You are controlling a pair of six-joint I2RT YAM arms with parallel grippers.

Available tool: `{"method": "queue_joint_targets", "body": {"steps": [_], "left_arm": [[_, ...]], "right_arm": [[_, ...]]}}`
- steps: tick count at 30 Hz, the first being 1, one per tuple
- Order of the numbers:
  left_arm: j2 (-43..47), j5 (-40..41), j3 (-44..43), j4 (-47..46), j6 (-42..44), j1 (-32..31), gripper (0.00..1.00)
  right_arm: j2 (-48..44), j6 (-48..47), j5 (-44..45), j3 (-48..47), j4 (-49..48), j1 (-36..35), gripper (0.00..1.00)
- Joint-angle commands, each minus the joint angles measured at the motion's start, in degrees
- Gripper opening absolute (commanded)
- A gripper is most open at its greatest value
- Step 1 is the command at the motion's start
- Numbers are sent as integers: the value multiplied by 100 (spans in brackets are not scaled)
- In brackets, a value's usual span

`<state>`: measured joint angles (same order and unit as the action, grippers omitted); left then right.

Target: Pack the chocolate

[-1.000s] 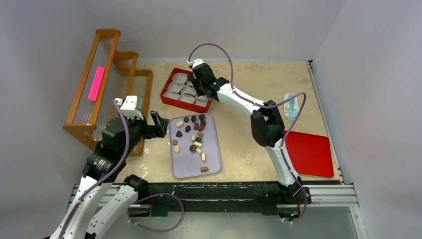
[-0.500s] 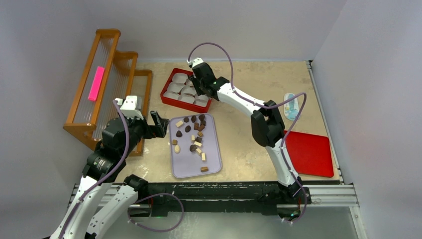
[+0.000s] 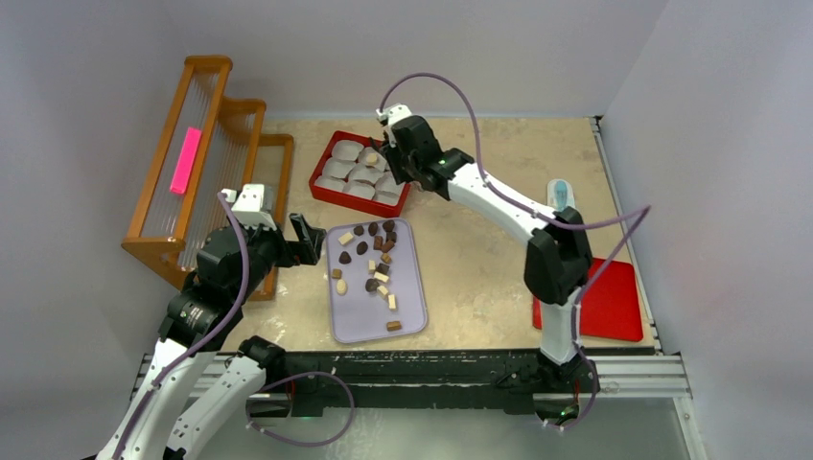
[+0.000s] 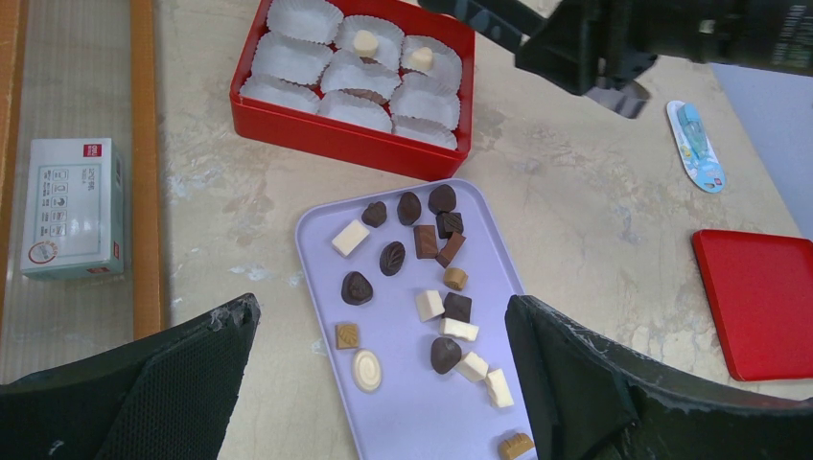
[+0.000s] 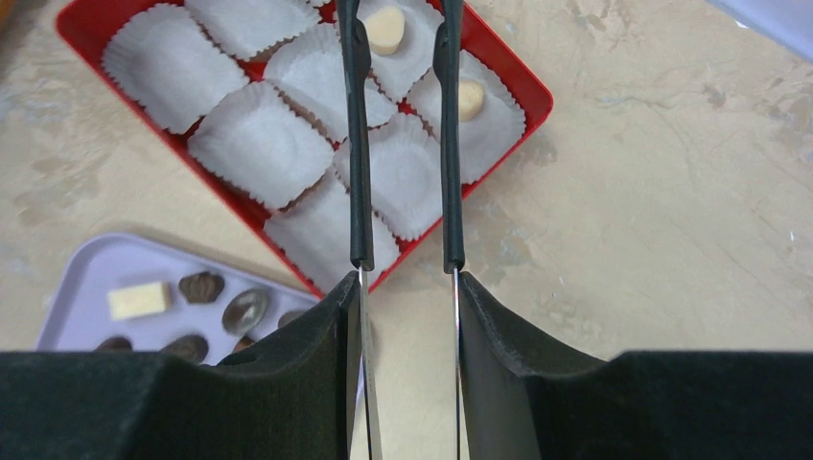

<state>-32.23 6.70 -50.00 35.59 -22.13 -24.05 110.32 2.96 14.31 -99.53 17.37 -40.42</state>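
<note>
While its arm stretches across the desk (image 3: 479,278), the overhead view puts your right end effector (image 3: 398,165) over the right end of the red box (image 3: 350,198). The box sits just beyond the lavender tray (image 3: 360,321), probably so each carry stays short. Most of the chocolate (image 3: 362,247) lies loose on that tray, bunched toward its far half, between the two arms. Your left end effector (image 3: 309,240) hangs just beside the tray's left edge, apparently parked out of the way. From the left wrist, its fingers (image 4: 173,383) stand fully released, framing the tray and touching nothing. The pieces read clearly here: glossy dark rounds with leaf-like ribbing, mid-brown squares, cream blocks and one cream oval with a swirl, none stacked. Two cream pieces already rest in white paper cups (image 4: 288,59) toward the box's far right corner; the other cups look empty. From the right wrist, the end effector is clenched on the black tongs (image 5: 357,144), its pads (image 5: 499,335) pressing the two arms from outside, likely because the pieces are too small for bare fingers. The arms run parallel with a gap. Their tips leave the top edge beside the two cream pieces, so you cannot tell whether they carry anything.
</note>
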Motion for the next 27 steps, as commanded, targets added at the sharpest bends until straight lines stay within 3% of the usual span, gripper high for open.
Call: {"method": "queue_joint_targets", "body": {"steps": [1,16,27], "left_arm": [[15,44,-91,-96,-92,-12,100],[-20,69,-92,-88,-90,-12,100],[-29,95,-85,-88,-94,-12,100]], "right_arm": [[-863,95,-437,612,42,-12,39],[-2565,173,-1028,2581,640,-816,39],[-2949,215,-1555,3059,1809,-1451,41]]}}
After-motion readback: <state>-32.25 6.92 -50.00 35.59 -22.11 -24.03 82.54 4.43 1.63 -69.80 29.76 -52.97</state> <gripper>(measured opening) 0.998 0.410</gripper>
